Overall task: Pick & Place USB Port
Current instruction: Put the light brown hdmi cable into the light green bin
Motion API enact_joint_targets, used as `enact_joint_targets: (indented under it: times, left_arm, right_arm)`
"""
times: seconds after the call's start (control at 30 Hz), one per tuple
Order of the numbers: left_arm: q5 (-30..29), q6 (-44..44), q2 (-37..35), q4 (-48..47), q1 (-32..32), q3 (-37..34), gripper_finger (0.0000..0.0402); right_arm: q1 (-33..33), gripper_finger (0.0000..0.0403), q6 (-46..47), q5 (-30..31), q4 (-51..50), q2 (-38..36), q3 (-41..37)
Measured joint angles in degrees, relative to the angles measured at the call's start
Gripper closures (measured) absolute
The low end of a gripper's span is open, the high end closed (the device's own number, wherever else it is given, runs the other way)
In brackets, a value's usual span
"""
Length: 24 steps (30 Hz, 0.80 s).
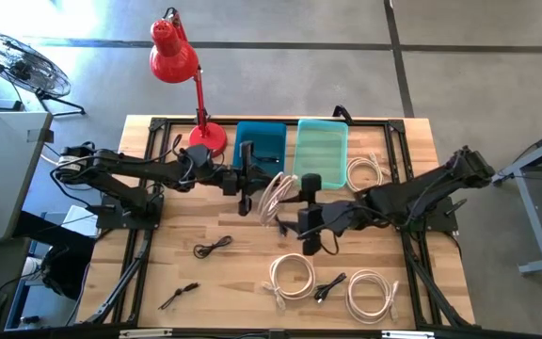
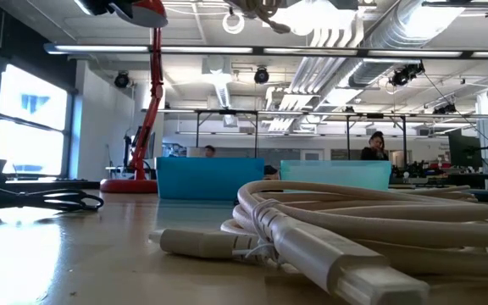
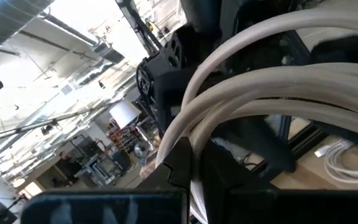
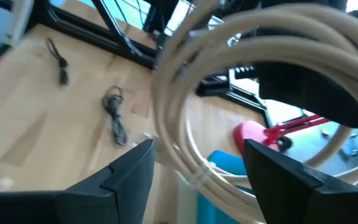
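Observed from above: a coiled white cable (image 1: pixel 276 196) is lifted off the table (image 1: pixel 412 132) near its centre, just in front of the dark blue bin (image 1: pixel 261 141) and teal bin (image 1: pixel 322 148), between the two grippers. The left gripper (image 1: pixel 246 191) has its fingers clamped on the coil's left side. The right gripper (image 1: pixel 294 200) meets the coil's right side with fingers apart, strands passing between them.

White cable coils: four — one held aloft (image 1: pixel 276 195), three on the desk (image 1: pixel 364 170) (image 1: pixel 292 278) (image 1: pixel 369 294). Black cables: three (image 1: pixel 212 248) (image 1: pixel 178 296) (image 1: pixel 329 286) on the desk. Bins: two, blue (image 1: pixel 260 143) and teal (image 1: pixel 322 149). Red lamp: one (image 1: pixel 179 64).
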Motion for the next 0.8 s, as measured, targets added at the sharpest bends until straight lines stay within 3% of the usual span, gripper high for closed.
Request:
enact_joint_targets:
  times: [0.47, 0.8]
  left_arm:
    - [0.82, -0.23, 0.0, 0.41, 1.88, 0.0, 0.0394]
    - [1.16, -0.23, -0.02, -0.22, 1.84, 0.0, 0.0394]
  right_arm:
    - [-3.92, 0.0167, 0.05, -7.76, 6.36, 3.75, 0.0]
    - [-6.11, 0.0181, -3.69, -7.2, 9.91, 7.01, 0.0]
